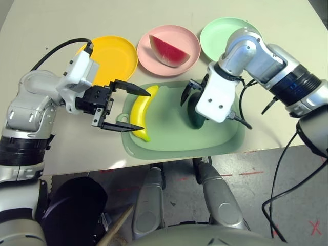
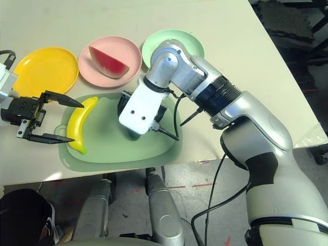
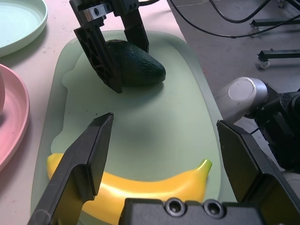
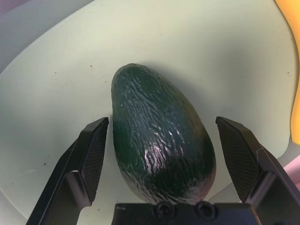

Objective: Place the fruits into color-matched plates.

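Room: hard grey floor with red tape marks under the bench, black cables trailing off the right side.
Surface: pale cream bench (image 1: 46, 31), matte, nothing slippery-looking; a pale green mat (image 1: 169, 134) sits near the front edge with the three plates lined up behind it.
Plates: yellow plate (image 1: 110, 57) on the left, pink plate (image 1: 169, 51) in the middle, mint green plate (image 1: 218, 35) on the right.
Watermelon: the watermelon wedge (image 1: 168, 50) already lies in the pink one, so that fruit looks done.
Banana: banana (image 1: 142, 114) lies on the mat's left half, long axis running front to back, just ahead of the left tool.
Left tool: left tool (image 1: 126, 108) is spread wide, fingers toward either end of the banana but not touching it yet.
Avocado: avocado (image 4: 159, 140) on the mat's right half, lying on its side.
Right tool: right tool (image 4: 168, 159) hangs right over it, fingers spread, straddling the fat end across its width, with gaps on both sides.
Key relation: each fruit sits right in front of its nearer arm, and its matching plate is behind on that same side, so no crossing seems needed.
Risk: the avocado is rounded and could squirt out of a pinch, probably.
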